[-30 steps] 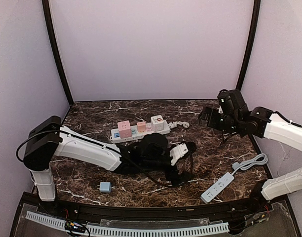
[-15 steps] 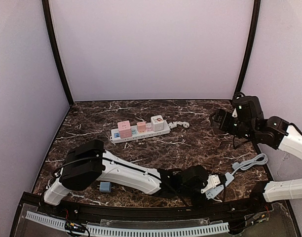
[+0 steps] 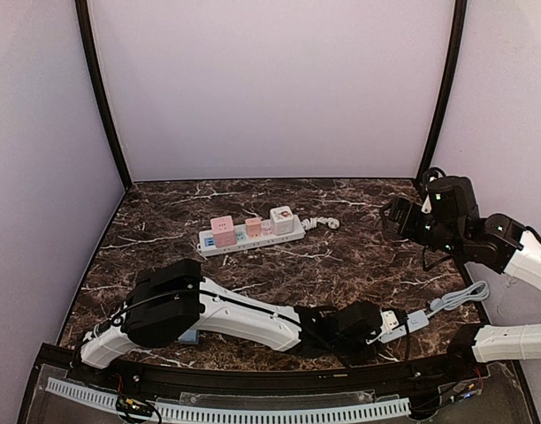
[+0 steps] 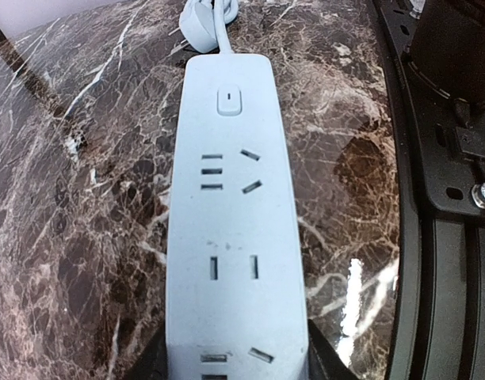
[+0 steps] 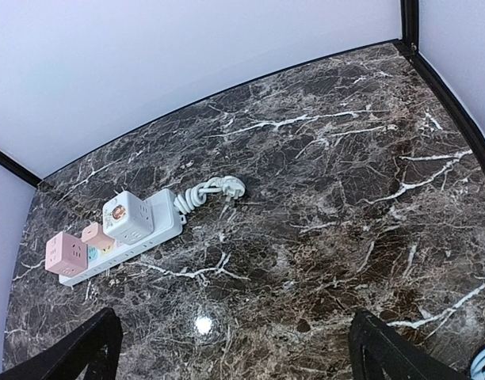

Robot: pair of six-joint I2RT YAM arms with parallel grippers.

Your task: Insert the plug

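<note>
Grip check: left hand (image 3: 377,324) is clamped across the near end of the grey power strip (image 4: 231,229), at the near right of the worktop (image 3: 341,265). Right hand (image 5: 234,348) hangs wide at the far right, holding nothing. Blue plug (image 3: 189,336) lies near left, mostly tucked under the left arm and well apart from the strip.

My read: the strip is being positioned so its sockets are reachable. Slide it flat, don't tip one end, mind the cable (image 3: 454,297) trailing right, and keep fingers off the socket faces.

Views: left wrist shows the switch and the sockets all empty, which top can't resolve. Right wrist shows the white strip (image 5: 116,241) with cube adapters and a coiled cord, far left. Only top shows the plug.
</note>
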